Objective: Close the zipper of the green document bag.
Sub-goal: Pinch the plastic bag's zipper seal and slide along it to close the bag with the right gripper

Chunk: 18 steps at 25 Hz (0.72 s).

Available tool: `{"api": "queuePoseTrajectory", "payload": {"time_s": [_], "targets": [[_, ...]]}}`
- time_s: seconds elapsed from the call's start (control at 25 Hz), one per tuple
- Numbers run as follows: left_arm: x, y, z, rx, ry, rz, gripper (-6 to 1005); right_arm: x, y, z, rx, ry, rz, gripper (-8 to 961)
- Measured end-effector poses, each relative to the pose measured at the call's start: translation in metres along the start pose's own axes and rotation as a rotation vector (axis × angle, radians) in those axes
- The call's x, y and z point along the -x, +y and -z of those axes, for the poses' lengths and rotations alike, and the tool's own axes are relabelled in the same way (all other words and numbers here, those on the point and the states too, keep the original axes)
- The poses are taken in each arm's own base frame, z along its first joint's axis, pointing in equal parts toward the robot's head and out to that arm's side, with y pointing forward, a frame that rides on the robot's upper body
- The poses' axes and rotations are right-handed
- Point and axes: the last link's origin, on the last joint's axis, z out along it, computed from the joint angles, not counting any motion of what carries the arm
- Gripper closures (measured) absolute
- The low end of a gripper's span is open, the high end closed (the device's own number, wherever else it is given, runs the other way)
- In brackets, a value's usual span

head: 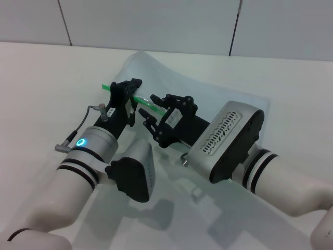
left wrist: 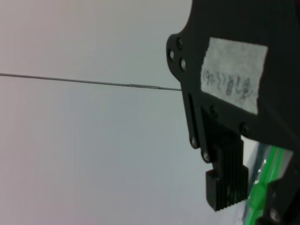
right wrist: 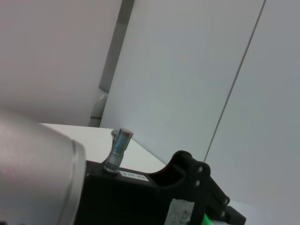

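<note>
The green document bag (head: 208, 99) lies on the white table, a translucent pale pouch whose far edge bulges upward. Its zipper (head: 106, 86) is a bright green strip along the left edge, running toward the middle. My left gripper (head: 132, 95) is shut on that strip. In the left wrist view a ridged finger pad (left wrist: 228, 180) presses beside the green zipper (left wrist: 262, 185). My right gripper (head: 151, 109) sits just to the right of the left one, with its fingers spread on either side of the strip. The slider shows between the two grippers.
The white table (head: 41, 78) extends on all sides, with a white panelled wall (head: 156, 21) behind it. My two forearms cross the near half of the bag. The right wrist view shows the left arm's black gripper body (right wrist: 154, 197) and the wall.
</note>
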Motion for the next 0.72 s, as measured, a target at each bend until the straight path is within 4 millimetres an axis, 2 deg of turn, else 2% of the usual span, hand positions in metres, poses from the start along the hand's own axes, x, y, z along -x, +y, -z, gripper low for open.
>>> {"api": "queuePoseTrajectory", "payload": {"time_s": [0.28,0.48,0.72], "targets": [[-0.0001,0.0001,0.0002,0.000,0.001,-0.001,944,-0.0014,0.0002,-0.0002,-0.007,-0.001,0.002,616],[-0.0015,-0.0002,0.0002,-0.002,0.011,-0.008,943,-0.0022,-0.0002,-0.0001,-0.009,0.001,0.004,716],[-0.0020,-0.0004,0.0002,-0.003,0.014,-0.011,941,-0.0037,-0.0011,0.0005,-0.012,0.005,0.004,768]]}}
